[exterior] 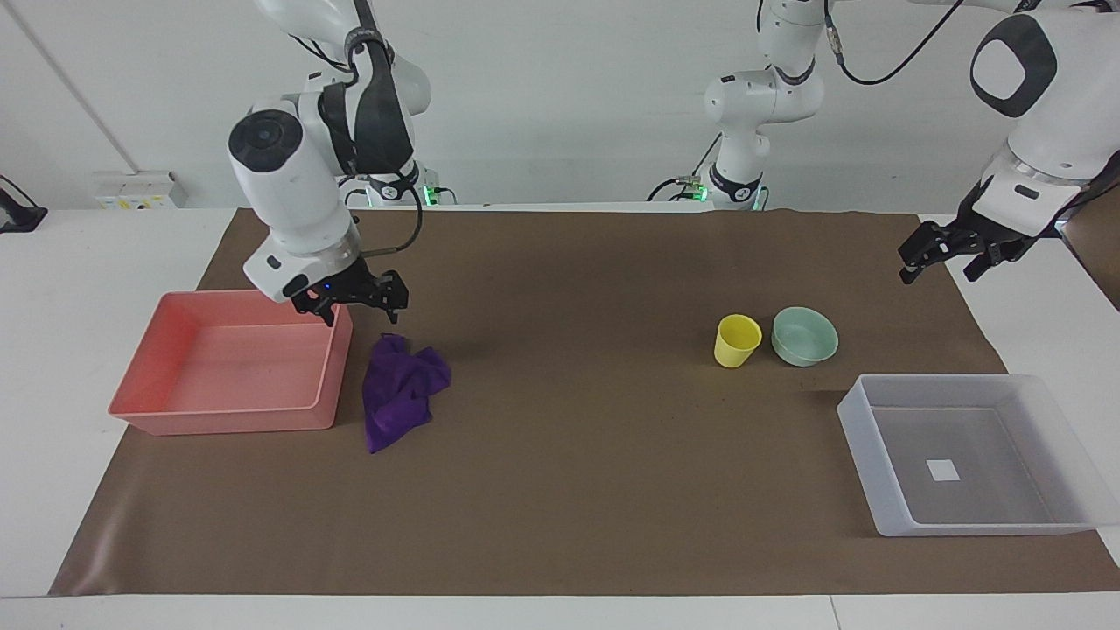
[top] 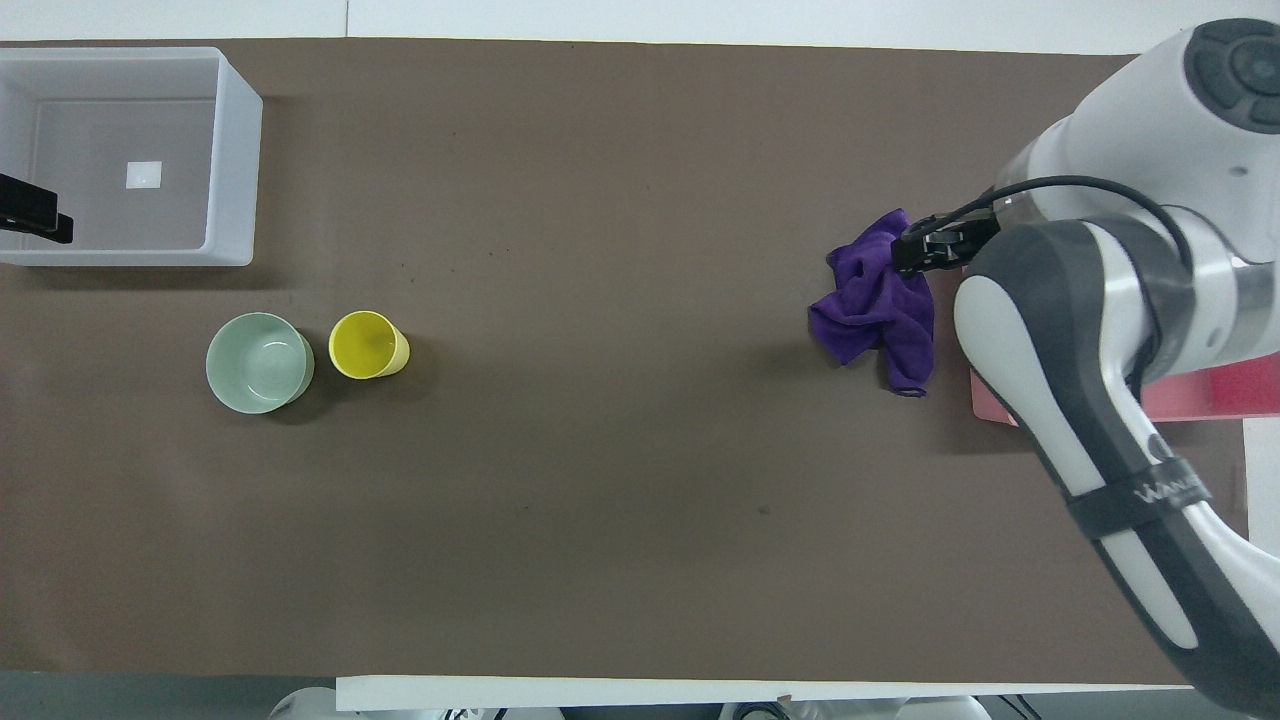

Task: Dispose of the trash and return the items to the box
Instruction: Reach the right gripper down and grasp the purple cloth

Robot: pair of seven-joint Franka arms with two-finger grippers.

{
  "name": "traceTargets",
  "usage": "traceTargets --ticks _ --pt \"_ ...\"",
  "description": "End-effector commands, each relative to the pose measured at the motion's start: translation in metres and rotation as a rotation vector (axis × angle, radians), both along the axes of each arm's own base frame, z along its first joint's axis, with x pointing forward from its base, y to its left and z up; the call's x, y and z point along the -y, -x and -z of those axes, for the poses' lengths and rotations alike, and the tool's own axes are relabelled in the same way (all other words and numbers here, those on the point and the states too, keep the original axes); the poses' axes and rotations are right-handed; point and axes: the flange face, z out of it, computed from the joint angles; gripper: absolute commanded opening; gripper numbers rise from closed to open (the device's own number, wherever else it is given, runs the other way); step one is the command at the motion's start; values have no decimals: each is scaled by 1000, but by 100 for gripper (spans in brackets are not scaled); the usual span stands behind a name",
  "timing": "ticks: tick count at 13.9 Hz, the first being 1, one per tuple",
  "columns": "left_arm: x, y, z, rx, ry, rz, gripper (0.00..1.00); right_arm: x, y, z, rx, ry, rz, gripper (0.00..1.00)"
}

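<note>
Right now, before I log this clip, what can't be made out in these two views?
- Pink bin: in the overhead view the right arm covers nearly all of it; only a corner shows.
- Left gripper: the overhead view's edge cuts it to a dark tip over the clear box.

White table point(exterior: 79, 350) point(top: 700, 20) covered by brown mat point(exterior: 569, 455) point(top: 600, 500). Just below right pincer point(exterior: 360, 306) point(top: 925, 250), crumpled purple cloth point(exterior: 401, 389) point(top: 880, 305) flat on mat; pink bin point(exterior: 232, 407) point(top: 1200, 400) just beside it, also near that pincer. Well apart from it, near left pincer point(exterior: 941, 262) point(top: 40, 215): yellow cup point(exterior: 737, 341) point(top: 368, 345), green bowl point(exterior: 804, 336) point(top: 259, 362), whitish box point(exterior: 962, 455) point(top: 235, 170).
</note>
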Motion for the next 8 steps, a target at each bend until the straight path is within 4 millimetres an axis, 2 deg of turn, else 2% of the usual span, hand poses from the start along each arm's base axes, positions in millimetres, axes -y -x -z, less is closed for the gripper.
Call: traceTargets --ticks 1,3,5,6,8 --pt "-4 9 -1 -10 -16 -5 100 -10 10 47 11 -6 -8 100" --pt "-4 9 -1 -10 -16 -5 100 -24 14 81 17 -6 -39 100" --pt "-4 12 -2 -22 -16 -4 100 -28 16 116 8 5 -56 98" --pt "-1 20 -7 -42 -15 -2 100 -28 17 132 11 4 -57 93" --pt "8 25 7 -43 -14 6 100 -25 21 150 -2 6 -55 82"
